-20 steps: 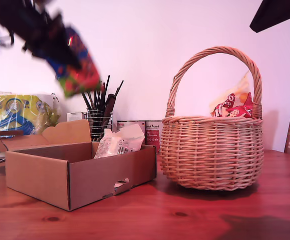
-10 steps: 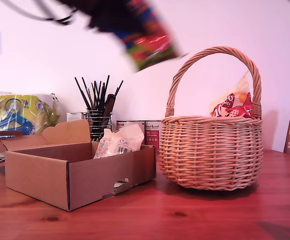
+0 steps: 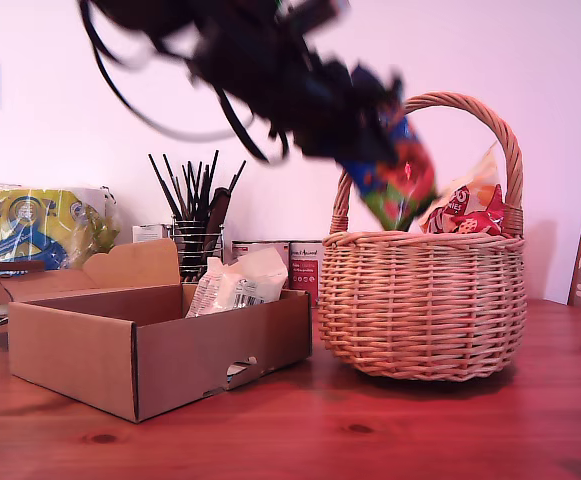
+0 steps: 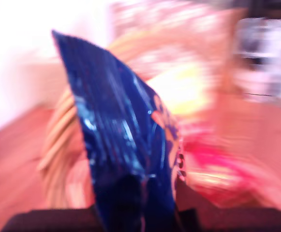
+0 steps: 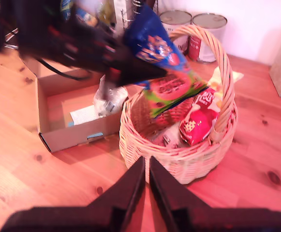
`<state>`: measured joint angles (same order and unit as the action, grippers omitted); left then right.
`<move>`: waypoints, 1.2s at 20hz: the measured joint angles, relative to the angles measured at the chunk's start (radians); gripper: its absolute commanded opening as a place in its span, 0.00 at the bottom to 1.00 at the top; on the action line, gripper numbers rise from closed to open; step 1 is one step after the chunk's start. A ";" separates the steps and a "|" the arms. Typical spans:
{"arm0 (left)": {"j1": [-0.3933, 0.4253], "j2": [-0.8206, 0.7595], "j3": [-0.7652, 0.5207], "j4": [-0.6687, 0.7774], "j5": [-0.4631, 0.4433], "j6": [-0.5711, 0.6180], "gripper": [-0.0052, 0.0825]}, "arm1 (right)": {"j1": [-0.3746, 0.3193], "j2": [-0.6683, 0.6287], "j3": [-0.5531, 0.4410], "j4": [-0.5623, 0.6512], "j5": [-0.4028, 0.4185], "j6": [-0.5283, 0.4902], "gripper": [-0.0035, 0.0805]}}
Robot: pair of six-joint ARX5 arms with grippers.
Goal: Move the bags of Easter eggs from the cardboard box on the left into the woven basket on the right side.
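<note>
One dark blue bag (image 3: pixel 395 180) is held above the basket (image 3: pixel 425 305), clamped at its top edge by my first gripper (image 4: pixel 140 212), whose jaws are pinched on the foil; in the exterior view it hangs blurred at about 11 o'clock over the basket's mouth, inside the arch of the handle (image 3: pixel 450 105). An orange round graphic and green and red panels are seen on the bag, but the lettering is too blurred to be read. One whitish bag (image 3: pixel 238 282) is leaned inside the box (image 3: pixel 160 345), toward 1 o'clock of the box's floor in the exterior view; a barcode label is seen on it, its digits not legible. One box is counted, with its flap (image 3: pixel 130 265) raised behind and one tab cutout in its front wall. One basket is counted, standing on the wooden table (image 3: pixel 370 440) just at 3 o'clock of the box. Within the basket one red packet (image 5: pixel 198 121) with white lettering is seen, the word not readable, and a pale yellow packet behind it. My second gripper (image 5: pixel 146 193) is held above the table on the near side of the basket, its jaws pressed together with nothing between them. Behind the box, one yellow cartoon-printed bag (image 3: pixel 35 225), one wire holder of dark brushes (image 3: pixel 200 225) and two tins (image 5: pixel 193 24) with labels too small to be read are noted.
</note>
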<state>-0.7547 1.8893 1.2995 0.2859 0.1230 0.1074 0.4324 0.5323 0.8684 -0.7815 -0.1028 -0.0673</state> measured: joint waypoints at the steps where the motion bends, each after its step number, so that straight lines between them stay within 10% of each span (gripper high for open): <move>1: -0.008 0.011 0.000 0.004 -0.036 0.000 0.06 | 0.000 0.000 0.000 0.000 0.001 0.000 0.03; 14: -0.063 0.024 0.000 -0.071 -0.262 0.000 0.12 | 0.000 0.000 0.000 0.001 0.002 0.000 0.03; 19: -0.069 0.024 0.000 -0.074 -0.146 0.009 0.59 | 0.000 0.000 0.000 0.000 0.002 0.000 0.03; 24: -0.111 0.023 0.005 -0.210 -0.080 0.050 0.59 | 0.000 0.000 0.000 0.000 0.002 0.000 0.03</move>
<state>-0.8658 1.9118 1.3041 0.0757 0.0429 0.1574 0.4328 0.5323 0.8684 -0.7811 -0.1013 -0.0673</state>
